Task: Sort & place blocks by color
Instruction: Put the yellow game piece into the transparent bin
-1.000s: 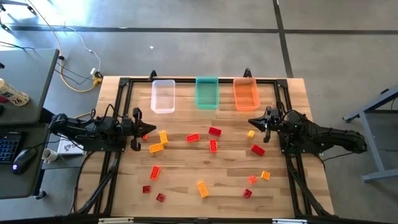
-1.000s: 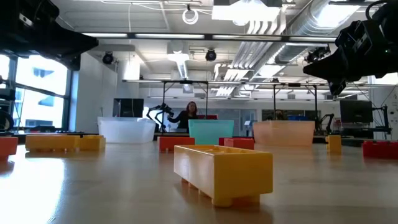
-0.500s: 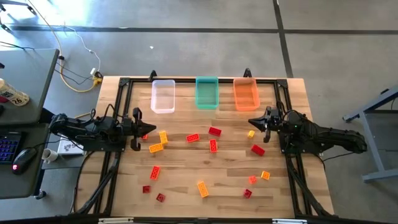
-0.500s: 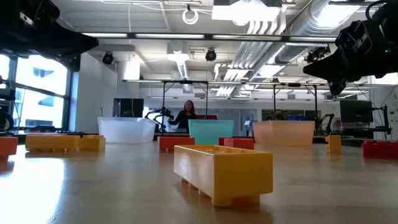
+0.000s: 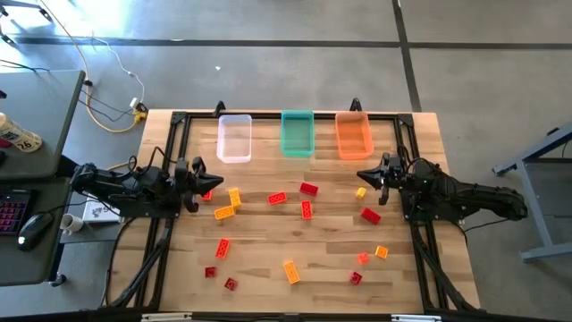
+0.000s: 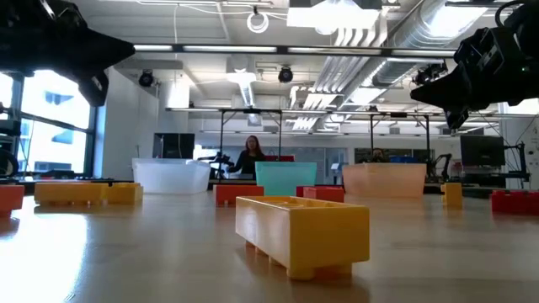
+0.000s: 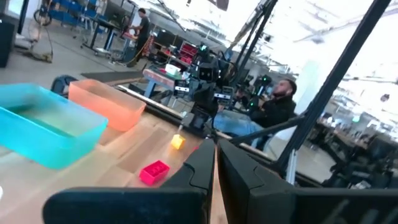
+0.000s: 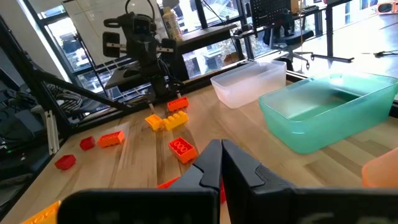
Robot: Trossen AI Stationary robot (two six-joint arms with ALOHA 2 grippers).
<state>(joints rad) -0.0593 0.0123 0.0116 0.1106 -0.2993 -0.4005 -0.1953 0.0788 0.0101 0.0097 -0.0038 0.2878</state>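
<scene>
Red, orange and yellow blocks lie scattered flat on the wooden table [image 5: 268, 233]: a red one [image 5: 308, 189], a yellow one [image 5: 234, 197], an orange one [image 5: 291, 271] and several more. One yellow block [image 6: 301, 231] lies close to the low camera. My left gripper [image 5: 193, 175] hovers near the left edge, shut [image 7: 215, 167], beside a red block [image 5: 207, 195]. My right gripper [image 5: 365, 174] hovers near the right edge, shut [image 8: 221, 163], just short of a small yellow block [image 5: 361, 191]. Neither touches a block.
Three bins stand in a row along the far edge: clear [image 5: 234, 139], teal [image 5: 297, 134], orange [image 5: 352, 134]. A dark frame [image 5: 179, 121] runs around the table. People show in the room beyond [image 6: 250, 156]. Open wood lies between the blocks mid-table.
My left gripper has shifted slightly: its outline in the high view has turned a little, and its dark shape in the low view has risen. The right arm and the blocks have stayed put.
</scene>
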